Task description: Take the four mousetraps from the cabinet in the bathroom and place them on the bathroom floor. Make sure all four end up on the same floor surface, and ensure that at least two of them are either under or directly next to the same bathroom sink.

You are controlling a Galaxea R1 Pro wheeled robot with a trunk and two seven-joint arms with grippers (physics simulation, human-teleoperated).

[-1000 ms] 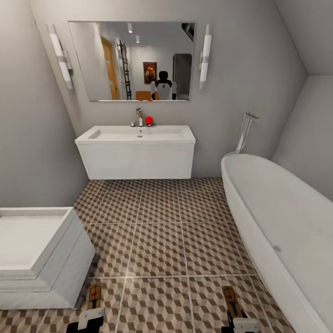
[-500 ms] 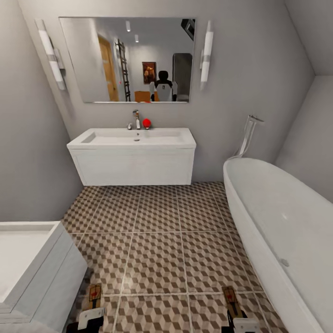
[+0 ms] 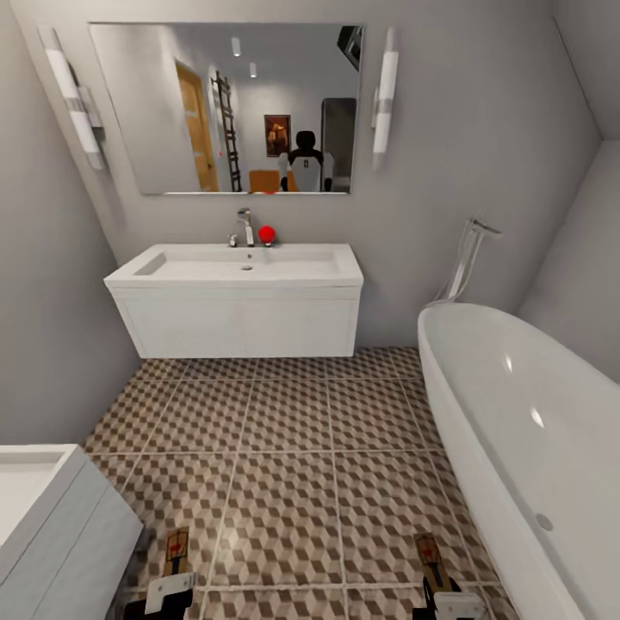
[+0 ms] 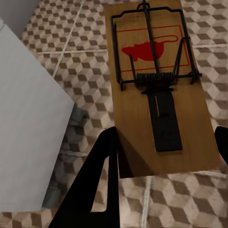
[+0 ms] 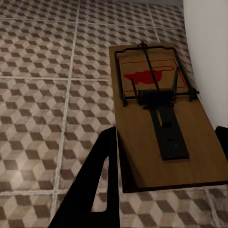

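In the head view each gripper holds a mousetrap low over the cube-patterned bathroom floor. My left gripper is shut on one mousetrap beside the cabinet. My right gripper is shut on another mousetrap near the bathtub. The left wrist view shows the wooden mousetrap with its wire bar and red mouse print, clamped in my left gripper by black fingers. The right wrist view shows a like mousetrap in my right gripper. The white sink stands ahead on its vanity. The cabinet is partly in view.
A white oval bathtub runs along the right side. The white square cabinet fills the lower left corner. A mirror hangs over the sink, and a red object sits by the chrome tap. Open tiles lie between me and the vanity.
The whole view has moved closer to the sink, and the cabinet has slid further out at the lower left. Both grippers still hold their mousetraps in the same pose.
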